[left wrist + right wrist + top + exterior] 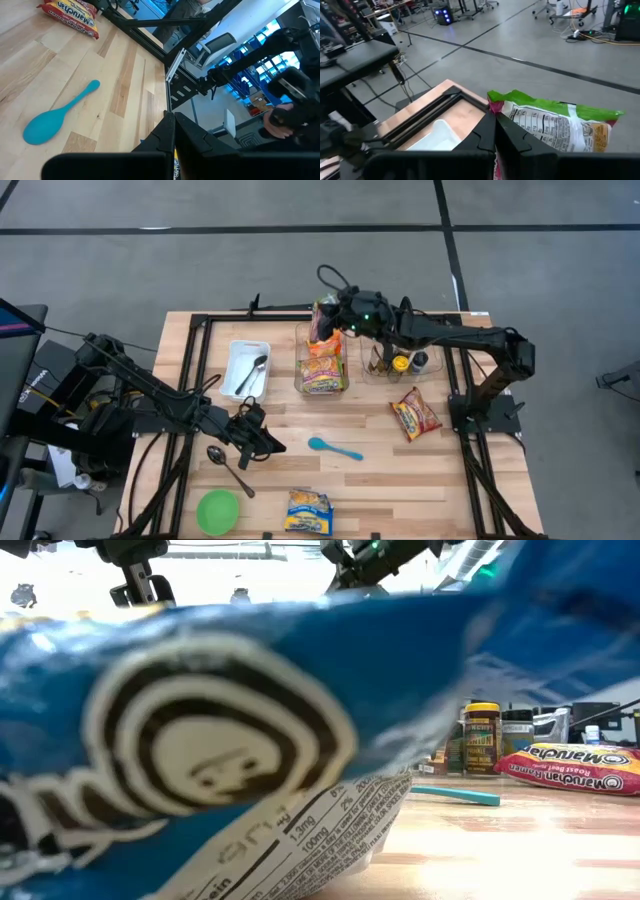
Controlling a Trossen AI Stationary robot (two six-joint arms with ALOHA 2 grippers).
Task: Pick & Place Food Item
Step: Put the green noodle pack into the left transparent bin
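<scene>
Right end effector (330, 320) clenched on a green-topped snack packet (324, 318), hovering over the clear bin (322, 365) at twelve o'clock; next comes lowering and release.

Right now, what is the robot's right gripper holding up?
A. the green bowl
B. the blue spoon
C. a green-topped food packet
C: the right gripper is shut on the green-topped food packet, held above the clear bin at the table's far side.

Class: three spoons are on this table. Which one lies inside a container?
The metal spoon in the white tray. The teal spoon and the other metal spoon lie on bare wood.
</scene>
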